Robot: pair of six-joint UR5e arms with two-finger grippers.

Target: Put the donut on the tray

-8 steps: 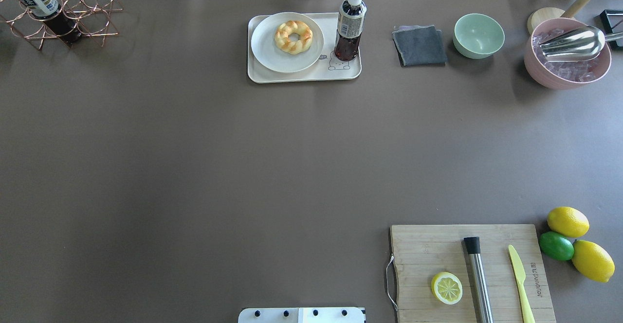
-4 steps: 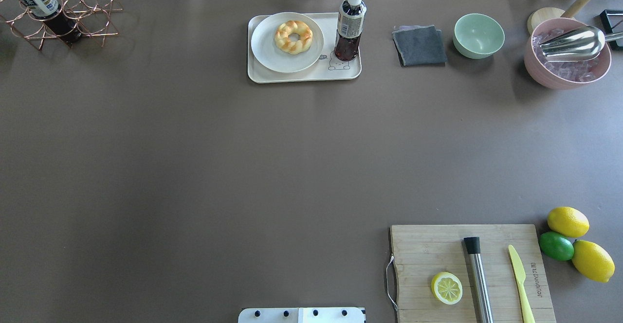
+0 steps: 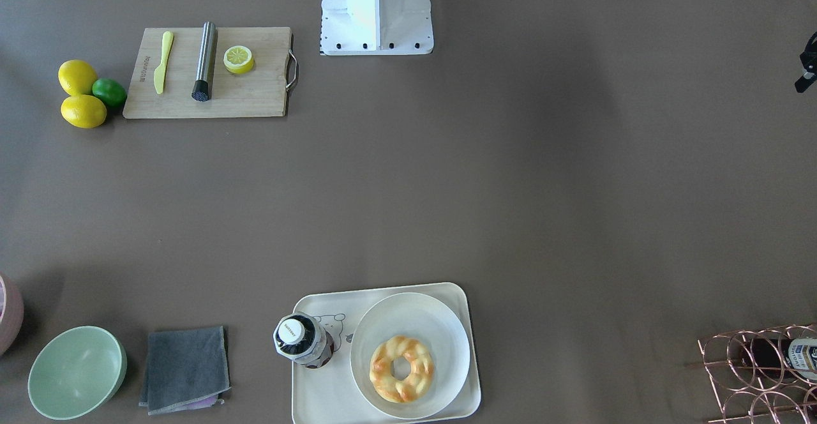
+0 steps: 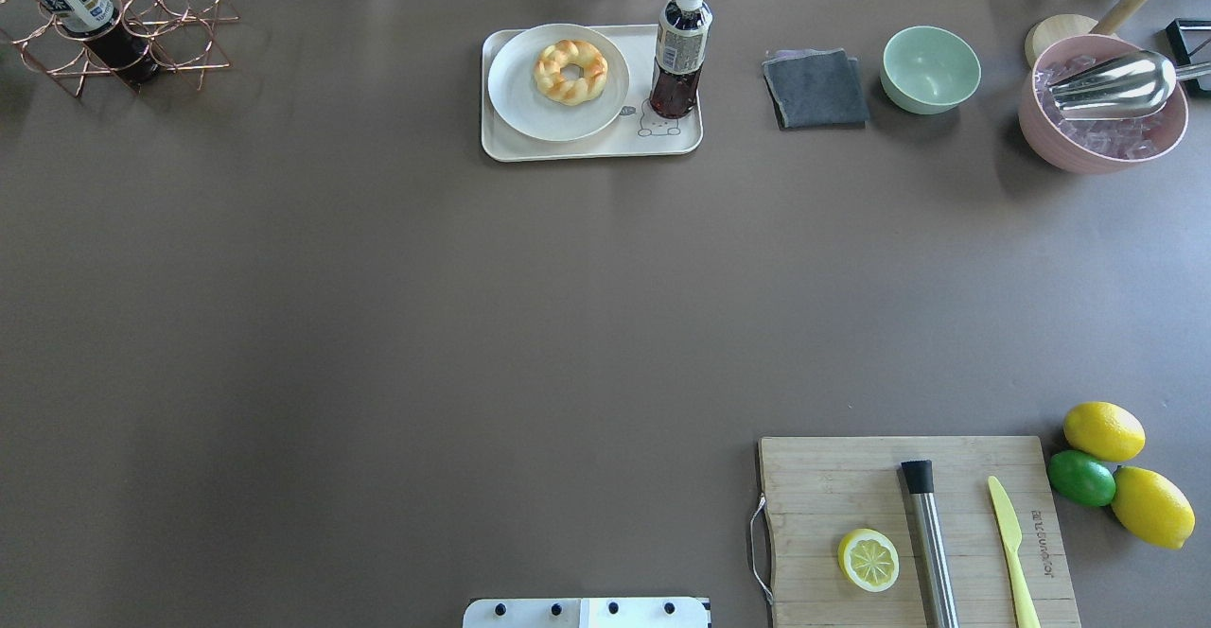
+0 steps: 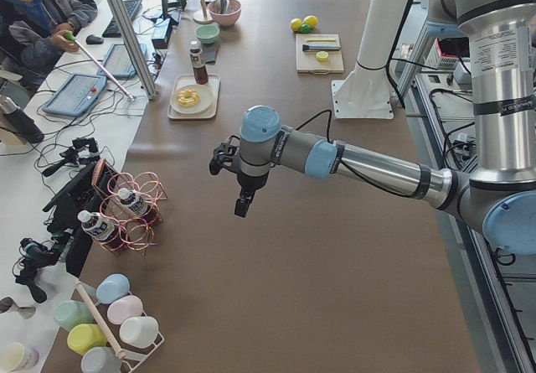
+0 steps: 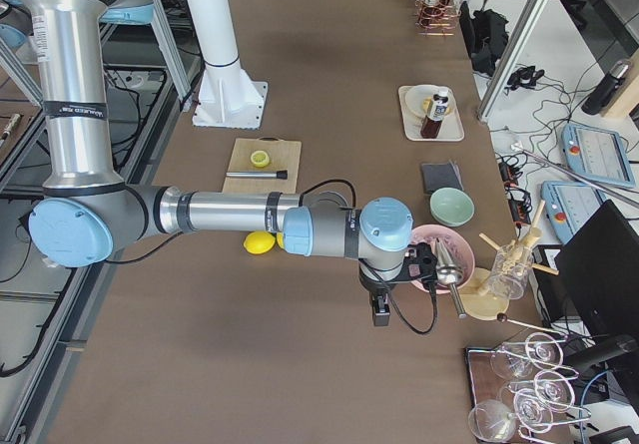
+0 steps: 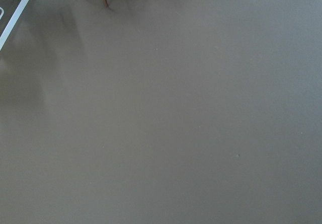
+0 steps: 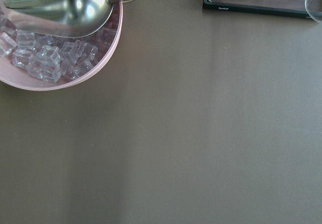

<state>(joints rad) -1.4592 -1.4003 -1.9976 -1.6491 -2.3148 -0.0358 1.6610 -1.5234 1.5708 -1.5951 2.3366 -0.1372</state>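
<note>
The donut [image 4: 570, 71], a braided golden ring, lies on a round white plate [image 4: 530, 108] that sits on the cream tray [image 4: 587, 148] at the table's far middle. It also shows in the front-facing view [image 3: 402, 369], on the tray [image 3: 319, 405]. Neither gripper shows in the overhead view. My left gripper [image 5: 241, 205] hangs over bare table at the left end, far from the tray. My right gripper [image 6: 379, 314] hangs at the right end beside the pink ice bowl [image 6: 444, 254]. I cannot tell whether either is open or shut.
A dark drink bottle [image 4: 679, 61] stands on the tray's right part. A grey cloth [image 4: 816, 89], green bowl [image 4: 931, 68] and ice bowl with scoop [image 4: 1102, 103] line the far right. A cutting board [image 4: 851, 486] with lemon half, lemons and lime sit near right. A wire rack [image 4: 123, 23] is far left.
</note>
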